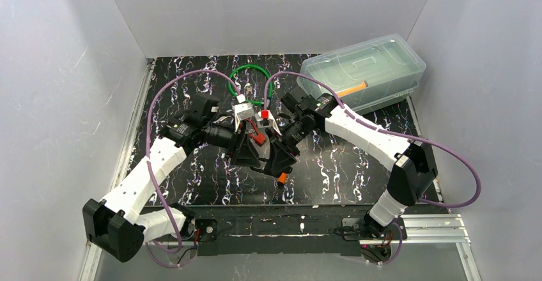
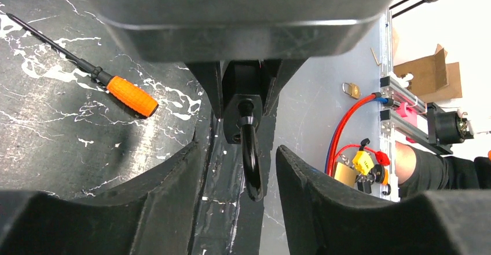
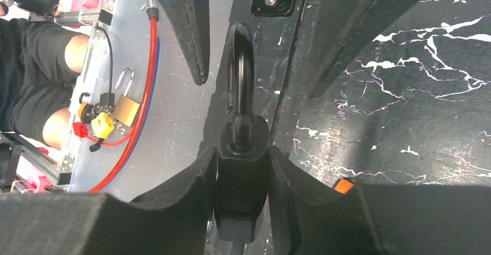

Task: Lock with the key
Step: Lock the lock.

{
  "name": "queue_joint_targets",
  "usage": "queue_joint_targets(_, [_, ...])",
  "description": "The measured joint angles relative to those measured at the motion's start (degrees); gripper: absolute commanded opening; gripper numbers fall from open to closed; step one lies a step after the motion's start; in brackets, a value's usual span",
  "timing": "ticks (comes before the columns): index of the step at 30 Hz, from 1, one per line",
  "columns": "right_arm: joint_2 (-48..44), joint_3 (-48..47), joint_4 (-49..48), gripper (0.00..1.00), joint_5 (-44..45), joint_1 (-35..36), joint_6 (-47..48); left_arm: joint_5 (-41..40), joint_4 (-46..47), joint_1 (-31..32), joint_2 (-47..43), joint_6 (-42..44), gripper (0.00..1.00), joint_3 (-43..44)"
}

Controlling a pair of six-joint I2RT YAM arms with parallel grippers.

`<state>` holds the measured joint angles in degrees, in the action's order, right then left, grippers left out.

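My right gripper [image 3: 242, 181] is shut on the body of a black padlock [image 3: 242, 168]. The padlock's black shackle [image 3: 240, 64] points away from it, toward the left gripper. In the left wrist view the padlock body [image 2: 243, 111] hangs under the right gripper and its shackle [image 2: 252, 165] reaches down between my left fingers. My left gripper [image 2: 240, 208] is open around the shackle, with a gap on both sides. In the top view the left gripper [image 1: 249, 155] and right gripper [image 1: 276, 158] meet at the table's middle. I see no key.
A screwdriver with an orange handle [image 2: 132, 95] lies on the black marbled table [image 1: 345, 166] just beside the grippers, and shows in the top view [image 1: 281, 178]. A clear plastic lidded box [image 1: 364, 70] stands at the back right. A green cable loop [image 1: 249, 76] lies at the back.
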<state>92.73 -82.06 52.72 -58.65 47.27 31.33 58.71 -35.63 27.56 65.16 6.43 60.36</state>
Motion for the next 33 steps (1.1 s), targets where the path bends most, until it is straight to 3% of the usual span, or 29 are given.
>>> queue_joint_targets(4, [0.0,0.0,-0.7,0.01,0.0,0.0,-1.2,0.1,1.1,0.1,0.1,-1.4,0.42,-0.1])
queue_joint_targets(14, [0.4,0.0,-3.1,0.01,0.4,0.0,-5.4,1.2,3.4,0.5,-0.3,-4.8,0.00,-3.3])
queue_joint_targets(29, [0.4,0.5,-4.4,0.01,-1.2,0.0,-7.4,1.4,3.4,0.5,-1.5,-6.3,0.00,-3.3])
queue_joint_targets(33, [0.3,0.6,-4.6,0.20,-1.6,-0.1,-7.4,1.5,4.3,0.5,-1.5,-8.8,0.00,-3.4])
